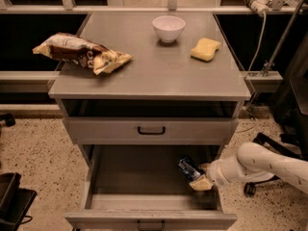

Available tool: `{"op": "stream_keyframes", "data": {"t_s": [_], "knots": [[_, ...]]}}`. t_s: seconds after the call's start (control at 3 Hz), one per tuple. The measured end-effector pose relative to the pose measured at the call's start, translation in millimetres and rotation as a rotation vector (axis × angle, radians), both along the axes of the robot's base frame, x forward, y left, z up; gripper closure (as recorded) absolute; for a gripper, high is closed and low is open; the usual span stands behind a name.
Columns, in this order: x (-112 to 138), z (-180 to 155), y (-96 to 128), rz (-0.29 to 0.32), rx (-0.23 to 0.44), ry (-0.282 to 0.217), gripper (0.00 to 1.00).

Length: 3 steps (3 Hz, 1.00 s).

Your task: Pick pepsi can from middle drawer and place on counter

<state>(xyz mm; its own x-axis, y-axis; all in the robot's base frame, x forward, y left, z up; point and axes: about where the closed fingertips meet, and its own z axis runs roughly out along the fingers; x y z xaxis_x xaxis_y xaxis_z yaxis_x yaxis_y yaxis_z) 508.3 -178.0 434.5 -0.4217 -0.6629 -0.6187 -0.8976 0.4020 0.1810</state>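
Now my hand (200, 176) pinches the pepsi can (188, 167), which sits tilted just left of it, over the right side of the open middle drawer (134, 174). Up and left of my hand lies the desk (159, 66).

The counter (149, 76) and the middle drawer (149, 219) are coloured plain grey, with dark handles. A white bowl (168, 28) is seen at 12 o'clock on the counter, a yellow sponge (205, 49) at 2 o'clock, and a brown-and-yellow snack bag (79, 54) at 9 o'clock. The dark-blue pepsi can (187, 167), marked with white, is held by the tan-fingered gripper (199, 178) at 3 o'clock in the drawer. The arm (269, 162) is white. The floor (33, 148) is speckled beige.
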Motion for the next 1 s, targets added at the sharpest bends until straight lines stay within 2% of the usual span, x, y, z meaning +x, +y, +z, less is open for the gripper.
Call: {"op": "stream_keyframes", "data": {"t_s": [0.33, 0.67, 1.0], "knots": [[0, 0, 0, 0.000, 0.000, 0.000, 1.00], [-16, 22, -5, 0.044, 0.018, 0.011, 1.00], [-60, 66, -27, 0.045, 0.019, 0.052, 1.00]]}}
